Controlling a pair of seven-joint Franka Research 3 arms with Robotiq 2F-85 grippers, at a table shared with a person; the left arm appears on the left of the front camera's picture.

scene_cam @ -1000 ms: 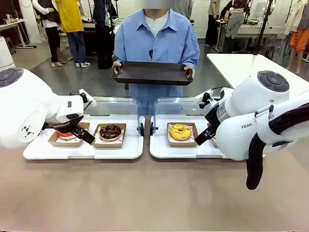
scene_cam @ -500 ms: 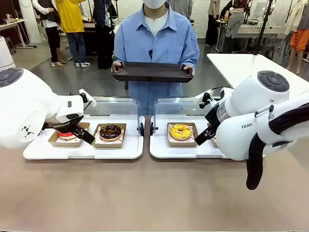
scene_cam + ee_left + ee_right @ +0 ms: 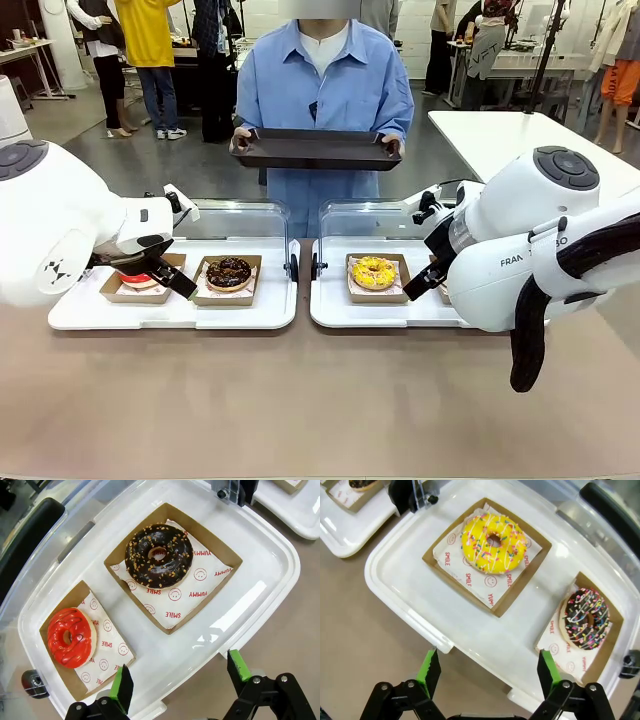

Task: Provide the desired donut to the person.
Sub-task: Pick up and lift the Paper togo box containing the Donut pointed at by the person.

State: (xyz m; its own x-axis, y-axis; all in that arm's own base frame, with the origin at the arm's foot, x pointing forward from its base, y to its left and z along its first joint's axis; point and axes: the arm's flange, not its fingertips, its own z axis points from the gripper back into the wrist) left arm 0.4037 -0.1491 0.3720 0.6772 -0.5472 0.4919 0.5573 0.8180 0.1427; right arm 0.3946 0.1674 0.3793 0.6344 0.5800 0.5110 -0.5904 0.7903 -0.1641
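Note:
The person (image 3: 322,75) in a light-blue shirt stands at the far side, holding a dark tray (image 3: 316,150) in both hands. A chocolate donut with nuts (image 3: 159,556) and a red-glazed donut (image 3: 70,637) sit in cardboard boxes on the left white tray (image 3: 260,585). My left gripper (image 3: 180,677) hovers open above that tray's near edge. On the right white tray (image 3: 395,575) lie a yellow sprinkled donut (image 3: 493,543) and a chocolate donut with coloured sprinkles (image 3: 586,618). My right gripper (image 3: 487,672) hangs open over its near rim, holding nothing.
Clear hinged lids (image 3: 235,218) stand open behind both trays. The brown table (image 3: 300,400) stretches bare toward the near side. Another white table (image 3: 520,135) stands at the back right, and other people stand farther off.
The person has shifted the dark tray very slightly. Both arms are just starting to move.

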